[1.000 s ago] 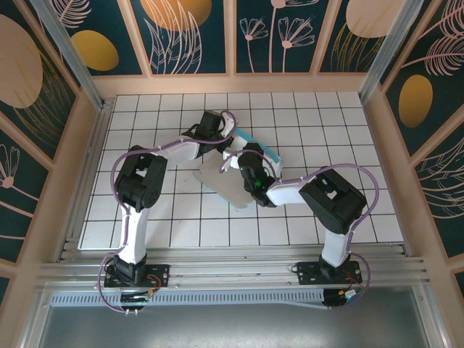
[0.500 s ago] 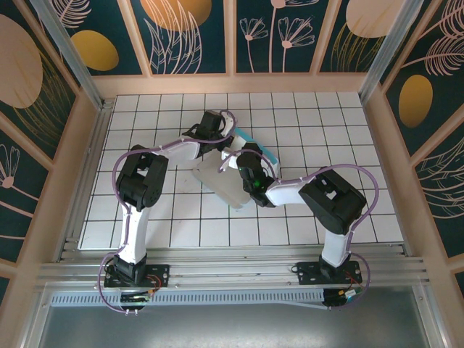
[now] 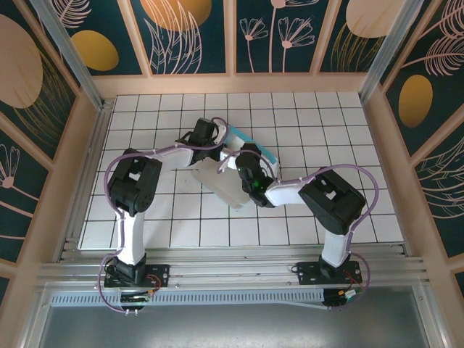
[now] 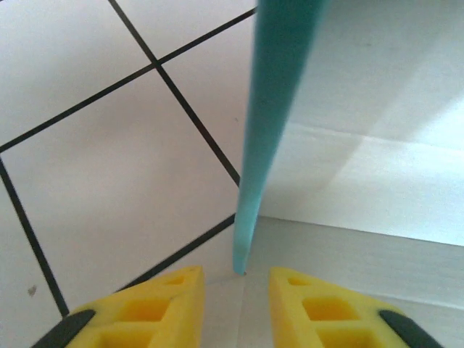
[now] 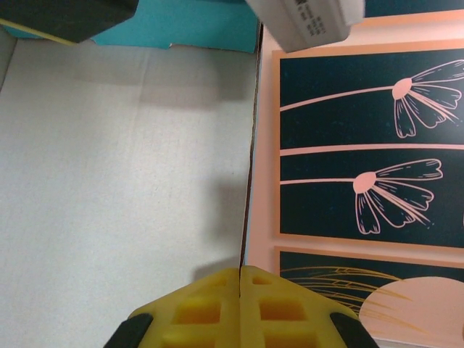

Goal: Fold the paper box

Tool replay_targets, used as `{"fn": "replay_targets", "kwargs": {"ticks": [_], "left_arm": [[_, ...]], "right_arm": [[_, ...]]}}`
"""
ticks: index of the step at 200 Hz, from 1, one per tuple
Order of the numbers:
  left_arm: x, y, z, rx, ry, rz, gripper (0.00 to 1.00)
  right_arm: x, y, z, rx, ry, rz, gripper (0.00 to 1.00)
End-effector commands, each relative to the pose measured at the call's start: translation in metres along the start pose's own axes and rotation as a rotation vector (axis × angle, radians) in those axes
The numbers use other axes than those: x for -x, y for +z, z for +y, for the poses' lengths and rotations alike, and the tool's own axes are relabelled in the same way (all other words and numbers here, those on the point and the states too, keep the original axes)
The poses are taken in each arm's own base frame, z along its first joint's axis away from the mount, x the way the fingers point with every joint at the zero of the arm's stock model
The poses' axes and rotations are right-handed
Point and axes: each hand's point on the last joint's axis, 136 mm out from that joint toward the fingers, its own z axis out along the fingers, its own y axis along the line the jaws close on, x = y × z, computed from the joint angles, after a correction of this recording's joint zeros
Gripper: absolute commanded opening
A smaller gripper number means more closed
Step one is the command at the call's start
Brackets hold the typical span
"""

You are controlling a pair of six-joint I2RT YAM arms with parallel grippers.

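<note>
The paper box point(image 3: 217, 183) lies half-folded mid-table, pale grey side up, with a turquoise flap point(image 3: 255, 147) raised at its far right. My left gripper point(image 3: 215, 145) is at the box's far edge. In the left wrist view it point(image 4: 235, 290) stands open, and the turquoise flap point(image 4: 272, 109) rises edge-on just ahead of the gap, touching neither yellow fingertip point(image 4: 174, 297). My right gripper point(image 3: 244, 162) is over the box's right side. In the right wrist view it point(image 5: 240, 279) is shut on the thin edge of a grey panel point(image 5: 123, 159) held upright.
The white tiled table point(image 3: 145, 210) runs out on all sides of the box. Peach walls with dark floral panels point(image 3: 232, 43) enclose it at the back and sides. The arms come close together over the box.
My left gripper has opened, let go of the turquoise flap and drawn back a little to the left. The grey sheet shifted slightly left earlier on. My right gripper stays shut on its panel.
</note>
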Motion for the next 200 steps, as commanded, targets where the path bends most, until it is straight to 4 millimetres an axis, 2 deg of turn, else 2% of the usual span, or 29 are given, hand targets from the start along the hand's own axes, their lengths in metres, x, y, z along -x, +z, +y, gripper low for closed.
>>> {"fn": "replay_targets", "kwargs": {"ticks": [1,25,42,57,76,89,115,124,137,152,167,190,196,200], "left_arm": [[0.015,-0.014,0.005,0.018,-0.011,-0.048,0.33],[0.018,0.0,0.002,-0.022,-0.01,-0.031,0.33],[0.023,0.007,-0.001,-0.052,-0.022,-0.038,0.3],[0.024,0.013,-0.001,-0.054,-0.028,-0.028,0.23],[0.024,0.017,0.0,-0.05,-0.03,-0.026,0.08],[0.024,0.019,0.0,-0.053,-0.035,-0.025,0.04],[0.028,0.016,-0.003,-0.07,-0.054,-0.048,0.04],[0.028,0.013,-0.004,-0.076,-0.062,-0.058,0.11],[0.035,0.002,-0.005,-0.078,-0.074,-0.089,0.33],[0.038,-0.018,-0.004,-0.066,-0.096,-0.123,0.45],[0.043,-0.046,-0.002,-0.048,-0.131,-0.178,0.49],[0.037,-0.084,0.008,-0.015,-0.225,-0.217,0.5],[0.03,-0.089,0.011,-0.014,-0.258,-0.213,0.51],[0.034,-0.102,0.014,-0.011,-0.283,-0.239,0.51]], "right_arm": [[0.009,-0.001,0.014,0.04,-0.022,-0.033,0.03],[0.01,0.0,0.013,0.04,-0.022,-0.034,0.04],[0.01,0.0,0.013,0.04,-0.022,-0.034,0.04],[0.01,-0.001,0.013,0.04,-0.025,-0.034,0.04],[0.011,-0.001,0.012,0.038,-0.028,-0.036,0.04],[0.011,-0.001,0.011,0.035,-0.028,-0.038,0.04],[0.011,0.0,0.011,0.032,-0.033,-0.037,0.04],[0.011,0.0,0.011,0.033,-0.038,-0.037,0.04],[0.011,0.0,0.009,0.027,-0.041,-0.038,0.04],[0.01,0.001,0.009,0.023,-0.051,-0.036,0.04],[0.009,0.002,0.007,0.007,-0.066,-0.037,0.04],[0.008,0.001,0.001,-0.024,-0.082,-0.039,0.04],[0.008,0.001,0.0,-0.033,-0.088,-0.042,0.04],[0.008,0.0,0.0,-0.038,-0.093,-0.043,0.04]]}}
